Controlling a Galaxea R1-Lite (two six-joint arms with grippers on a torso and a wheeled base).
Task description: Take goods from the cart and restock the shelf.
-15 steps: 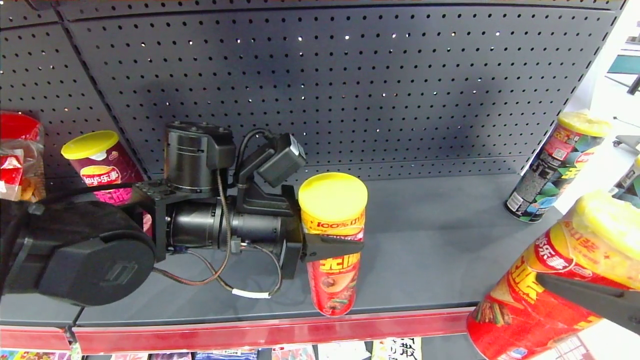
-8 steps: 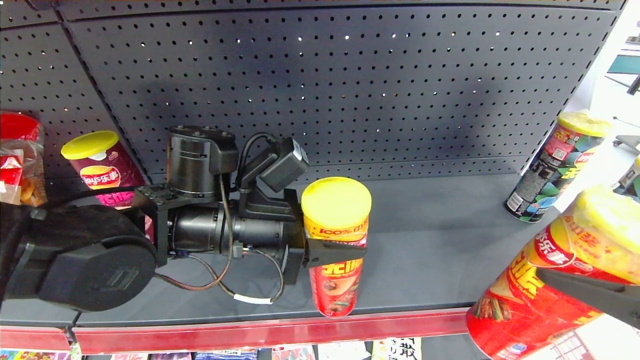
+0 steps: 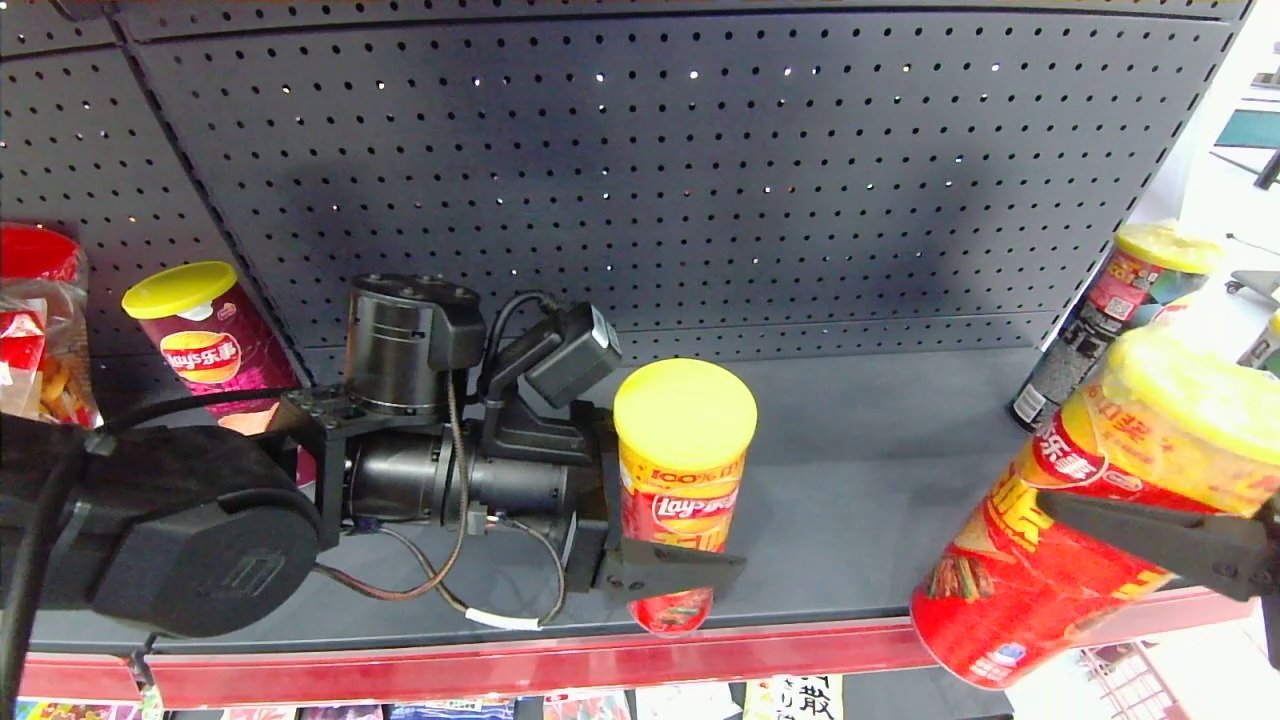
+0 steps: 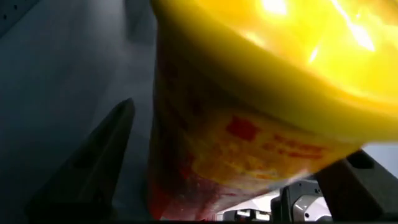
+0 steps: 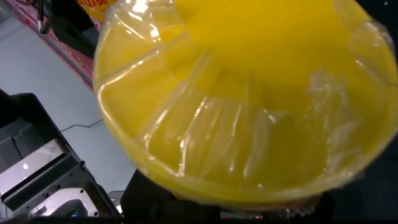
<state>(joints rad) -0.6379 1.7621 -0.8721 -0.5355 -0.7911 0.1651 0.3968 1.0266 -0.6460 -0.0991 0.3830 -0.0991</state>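
A red chip can with a yellow lid (image 3: 680, 470) stands upright on the dark shelf (image 3: 860, 520), close to its red front edge. My left gripper (image 3: 690, 535) is open around the can's lower half; the near finger (image 3: 680, 575) stands off the can towards me. In the left wrist view the can (image 4: 249, 137) rises between the two dark fingers (image 4: 93, 162) with a gap at its side. A second red can (image 3: 1090, 520), its yellow lid (image 5: 249, 93) under clear wrap, is tilted at the right off the shelf's front edge, with my right gripper (image 3: 1130, 505) shut on it.
A magenta can with a yellow lid (image 3: 205, 330) stands at the back left, behind my left arm. A snack bag (image 3: 30, 330) is at the far left. A dark patterned can (image 3: 1110, 320) stands at the shelf's right end. Pegboard (image 3: 700, 180) closes the back.
The left gripper's near finger has come off the can and dropped lower, and the can now stands free on the shelf. The right gripper has carried its can up and to the left.
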